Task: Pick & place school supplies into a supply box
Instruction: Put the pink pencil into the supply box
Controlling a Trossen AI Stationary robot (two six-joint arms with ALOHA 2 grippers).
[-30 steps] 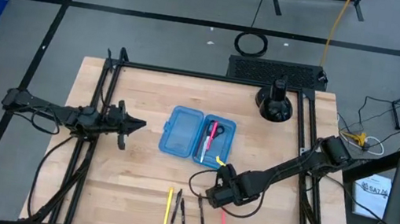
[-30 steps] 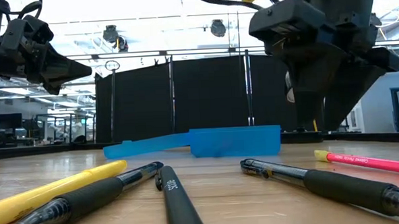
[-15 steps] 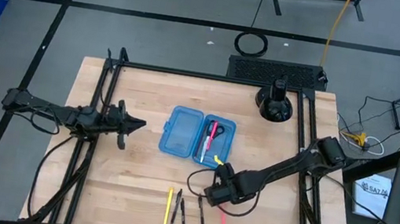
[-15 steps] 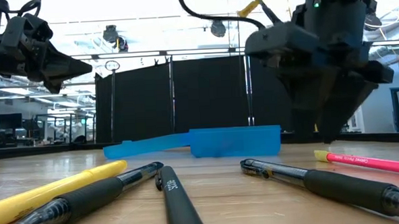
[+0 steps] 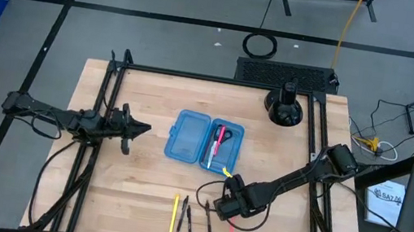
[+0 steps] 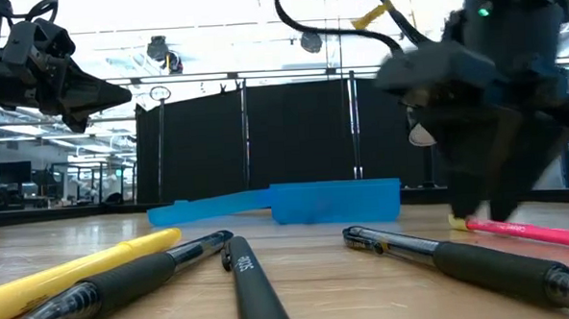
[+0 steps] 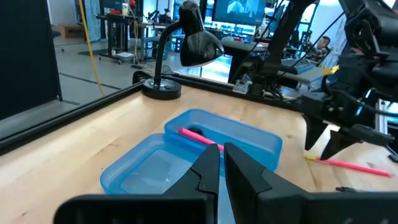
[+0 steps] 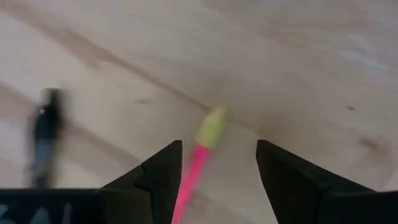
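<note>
Robotics lab, framed wooden table point(image 5: 140, 180), monitors point(image 7: 245, 11), floor cables point(image 5: 375, 144)

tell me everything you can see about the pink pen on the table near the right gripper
The pink pen is a slim, bright pink stick, plastic by its look, with a yellow-green tip. It lies flat on the wooden table, at the right end of the row of loose pens, apart from the black pen beside it. The right gripper hangs just over it, fingers open and straddling its tip end; whether they touch the pen cannot be told.
</note>
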